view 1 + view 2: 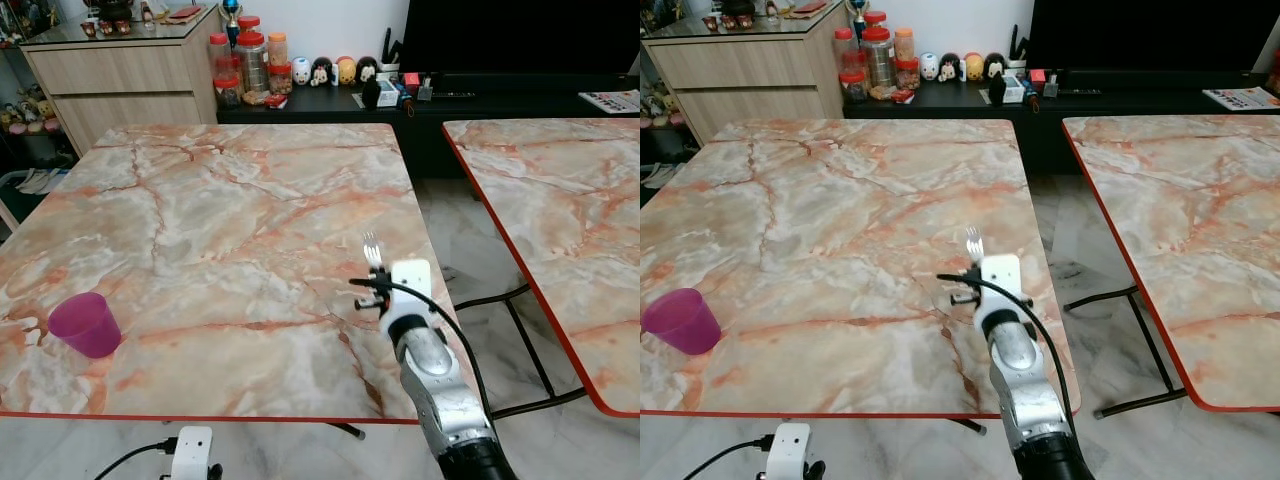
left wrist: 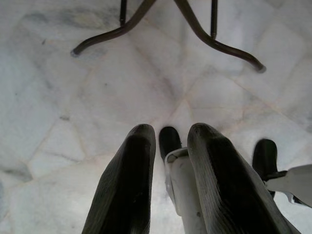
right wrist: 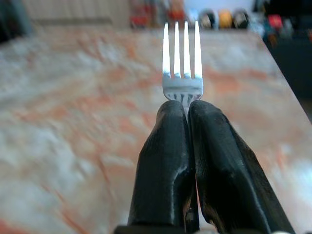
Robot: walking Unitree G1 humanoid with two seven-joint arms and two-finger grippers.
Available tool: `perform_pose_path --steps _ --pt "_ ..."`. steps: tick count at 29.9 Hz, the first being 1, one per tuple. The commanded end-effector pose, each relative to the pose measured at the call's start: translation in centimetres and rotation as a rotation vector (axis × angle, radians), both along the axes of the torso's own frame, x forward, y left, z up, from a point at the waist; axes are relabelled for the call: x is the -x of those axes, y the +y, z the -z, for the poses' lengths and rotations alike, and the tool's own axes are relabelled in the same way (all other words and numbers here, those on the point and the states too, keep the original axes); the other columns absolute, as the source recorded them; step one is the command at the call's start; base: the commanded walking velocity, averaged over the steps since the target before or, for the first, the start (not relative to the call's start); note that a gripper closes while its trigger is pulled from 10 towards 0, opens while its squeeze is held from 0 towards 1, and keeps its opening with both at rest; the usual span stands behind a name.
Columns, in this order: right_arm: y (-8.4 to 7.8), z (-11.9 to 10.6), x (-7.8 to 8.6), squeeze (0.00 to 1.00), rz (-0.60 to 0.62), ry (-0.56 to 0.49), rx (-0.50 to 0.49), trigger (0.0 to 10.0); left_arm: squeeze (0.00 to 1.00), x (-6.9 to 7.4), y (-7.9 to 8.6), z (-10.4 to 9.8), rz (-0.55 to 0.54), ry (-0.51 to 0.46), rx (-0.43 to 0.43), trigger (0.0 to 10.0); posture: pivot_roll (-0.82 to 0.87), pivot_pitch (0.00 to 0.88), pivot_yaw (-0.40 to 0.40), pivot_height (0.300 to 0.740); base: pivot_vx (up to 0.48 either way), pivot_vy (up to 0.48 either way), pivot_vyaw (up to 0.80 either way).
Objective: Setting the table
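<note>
A silver fork (image 3: 182, 63) is held about level with its tines pointing forward, its handle pinched by my right gripper (image 3: 188, 105), which is shut on it. The gripper (image 1: 380, 272) hovers over the front right part of the marble table (image 1: 230, 200), close to the right edge, with the fork (image 1: 371, 247) sticking out forward from it. An upright purple cup (image 1: 86, 324) rests near the table's front left corner. My left gripper (image 2: 170, 131) hangs below the table's front edge over the tiled floor, its fingers (image 2: 134, 165) apart with nothing between them.
A second marble table (image 1: 560, 200) stands to the right across a narrow gap of floor (image 1: 470, 260). Behind are a wooden cabinet (image 1: 120, 80), several jars (image 1: 250, 65) and a dark low bench (image 1: 450, 100) with small figurines. Table legs (image 2: 195, 34) cross the floor below.
</note>
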State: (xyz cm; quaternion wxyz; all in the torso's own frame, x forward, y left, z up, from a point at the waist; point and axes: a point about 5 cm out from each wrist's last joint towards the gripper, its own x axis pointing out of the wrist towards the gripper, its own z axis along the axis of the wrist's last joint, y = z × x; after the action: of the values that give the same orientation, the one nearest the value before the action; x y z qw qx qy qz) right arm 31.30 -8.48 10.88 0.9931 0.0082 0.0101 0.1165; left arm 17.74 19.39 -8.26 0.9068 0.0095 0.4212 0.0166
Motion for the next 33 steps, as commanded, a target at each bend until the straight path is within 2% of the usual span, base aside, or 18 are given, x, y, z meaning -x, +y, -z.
perform_pose_path --steps 1,4,11,33 --pt "0.5 -1.1 -0.1 0.00 -0.023 -0.059 -0.024 10.0 0.00 0.0 0.3 -0.1 -0.021 -0.008 -0.011 10.0 0.00 0.000 0.018 0.740 0.000 0.000 0.00" --pt "0.6 -2.7 -0.5 0.00 -0.009 -0.134 -0.085 10.0 0.00 -0.1 0.4 -0.1 -0.022 -0.007 -0.029 10.0 -0.01 0.000 0.019 0.740 0.000 0.000 0.00" --pt "0.0 -3.4 -1.3 0.00 0.025 -0.164 -0.077 10.0 0.00 -0.3 0.1 -0.1 -0.021 -0.009 -0.041 10.0 0.00 0.000 0.007 0.740 0.000 -0.131 0.00" --pt "-0.6 -3.6 -1.7 0.00 0.055 -0.191 -0.083 10.0 0.00 -0.5 0.2 -0.2 -0.014 -0.005 -0.046 10.0 -0.01 0.000 0.015 0.740 0.000 -0.357 0.00"
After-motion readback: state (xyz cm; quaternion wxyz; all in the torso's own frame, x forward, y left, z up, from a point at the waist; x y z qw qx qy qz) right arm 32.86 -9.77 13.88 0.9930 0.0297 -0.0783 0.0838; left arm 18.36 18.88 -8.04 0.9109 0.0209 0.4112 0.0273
